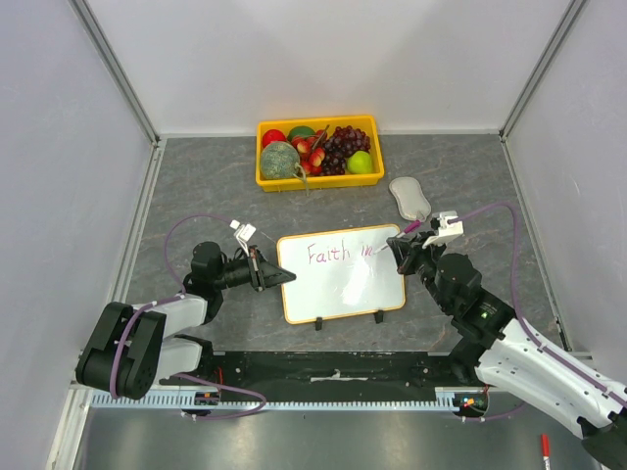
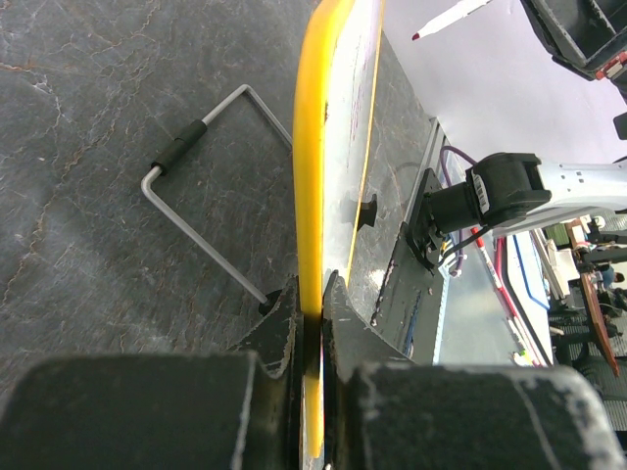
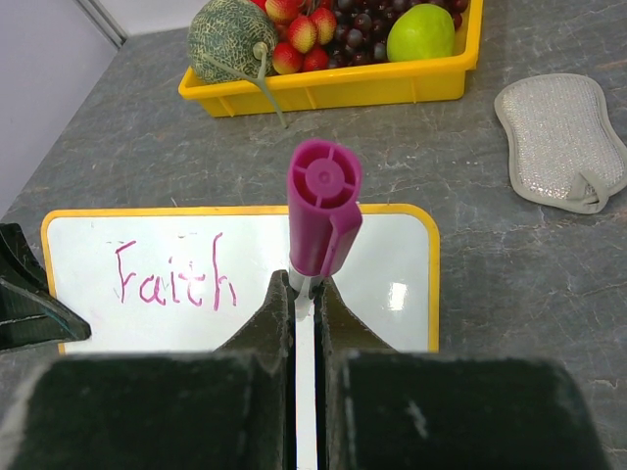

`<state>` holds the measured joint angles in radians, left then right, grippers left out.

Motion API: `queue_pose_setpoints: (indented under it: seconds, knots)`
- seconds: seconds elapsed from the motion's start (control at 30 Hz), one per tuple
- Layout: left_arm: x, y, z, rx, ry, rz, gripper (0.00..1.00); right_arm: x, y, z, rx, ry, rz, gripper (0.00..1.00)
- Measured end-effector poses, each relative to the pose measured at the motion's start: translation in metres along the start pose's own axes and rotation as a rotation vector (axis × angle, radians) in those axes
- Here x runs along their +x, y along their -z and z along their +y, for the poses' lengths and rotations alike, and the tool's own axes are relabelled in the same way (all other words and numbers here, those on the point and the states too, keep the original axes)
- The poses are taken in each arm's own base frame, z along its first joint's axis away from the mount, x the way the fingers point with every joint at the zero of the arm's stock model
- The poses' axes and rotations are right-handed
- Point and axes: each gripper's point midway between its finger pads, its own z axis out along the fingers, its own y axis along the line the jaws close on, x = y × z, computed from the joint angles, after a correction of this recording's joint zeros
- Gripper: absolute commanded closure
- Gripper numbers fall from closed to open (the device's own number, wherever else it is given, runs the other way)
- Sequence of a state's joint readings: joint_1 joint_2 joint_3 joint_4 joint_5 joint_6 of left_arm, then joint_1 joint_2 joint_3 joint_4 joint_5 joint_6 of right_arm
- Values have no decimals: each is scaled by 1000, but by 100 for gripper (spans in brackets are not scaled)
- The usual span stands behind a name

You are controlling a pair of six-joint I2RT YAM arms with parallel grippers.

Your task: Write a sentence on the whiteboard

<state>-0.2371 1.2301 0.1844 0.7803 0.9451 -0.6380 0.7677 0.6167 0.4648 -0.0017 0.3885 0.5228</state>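
White rounded-corner rectangular whiteboard with a thin yellow-orange rim (image 1: 343,294) sits mid-worktop between both arms, its left edge clenched in the left jaws. Pink-magenta handwriting (image 1: 328,254) on it reads "Faith", then the start of 1 more word, partly hidden behind the right jaws. Those grasp a magenta marker pen (image 3: 323,201), whose tip they hide in the right wrist view. Beyond, on the grey stone-patterned worktop (image 1: 196,176), stand a yellow fruit tray (image 1: 318,182) and, right of it, a grey scrubbing pad (image 1: 409,196).
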Motion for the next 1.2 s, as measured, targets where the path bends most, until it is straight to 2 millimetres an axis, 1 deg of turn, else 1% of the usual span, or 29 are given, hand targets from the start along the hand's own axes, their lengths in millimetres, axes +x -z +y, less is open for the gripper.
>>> queue_pose_setpoints:
  seconds: [0.5,0.73,0.97,1.2]
  knots:
    - [0,0,0,1,0,0,98,2,0,3,-23,14,11,100]
    - [0,0,0,1,0,0,98,7,-1,6,-38,28,31,100]
    - [0,0,0,1,0,1,98,12,-3,13,-72,38,54,100]
    - [0,0,0,1,0,1,98,4,-8,26,-119,36,45,100]
